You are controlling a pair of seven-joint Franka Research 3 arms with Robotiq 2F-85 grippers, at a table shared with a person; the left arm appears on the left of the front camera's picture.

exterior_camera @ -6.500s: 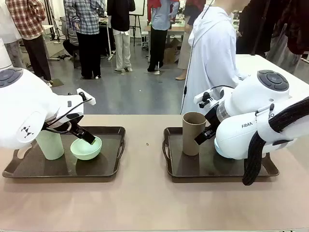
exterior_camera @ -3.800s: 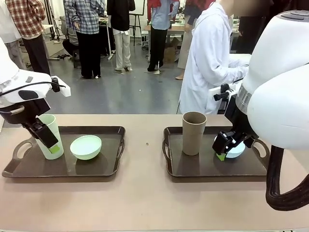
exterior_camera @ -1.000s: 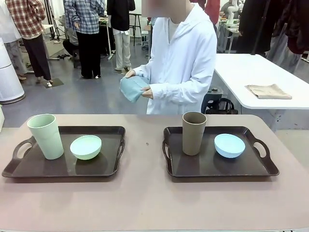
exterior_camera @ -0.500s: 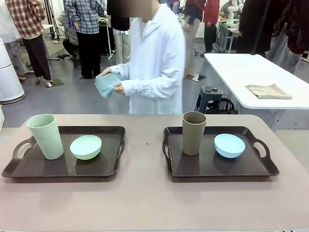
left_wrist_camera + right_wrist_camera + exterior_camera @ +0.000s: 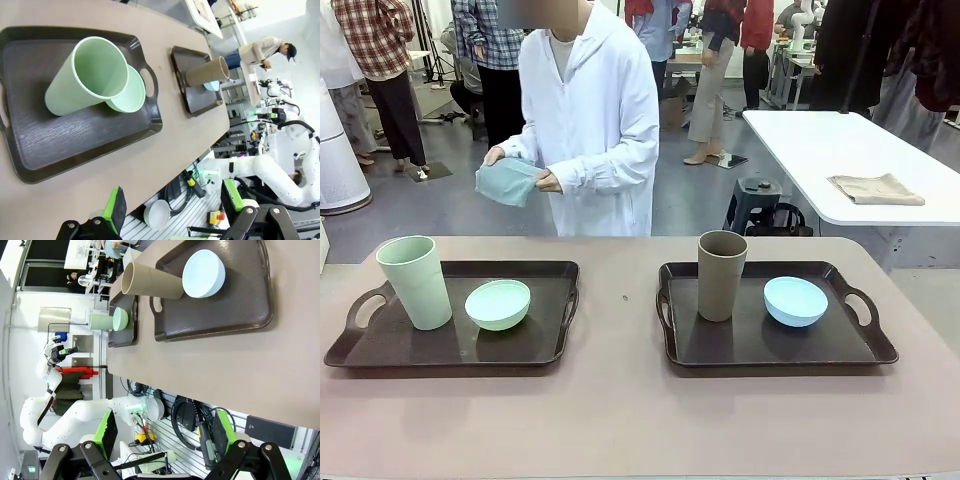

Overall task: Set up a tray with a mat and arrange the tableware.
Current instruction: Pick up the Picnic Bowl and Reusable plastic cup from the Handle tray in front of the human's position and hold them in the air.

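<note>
Left gripper (image 5: pixel 173 200) hangs jaws apart and empty off the table's (image 5: pixel 160 55) near edge. Right gripper (image 5: pixel 165 429), in its own view, does likewise.

From the front, two trays sit on the table. The left tray (image 5: pixel 380 350) carries a green tumbler (image 5: pixel 415 282) and green bowl (image 5: pixel 498 304), the right tray (image 5: pixel 840 350) a brown tumbler (image 5: pixel 721 275) and blue bowl (image 5: pixel 795 301). A person (image 5: pixel 590 110) beyond the table holds one folded mat (image 5: pixel 505 183). Sliding it under could topple a tumbler.

Bright, even overhead light, soft shadows; wrist views bend toward their edges.
</note>
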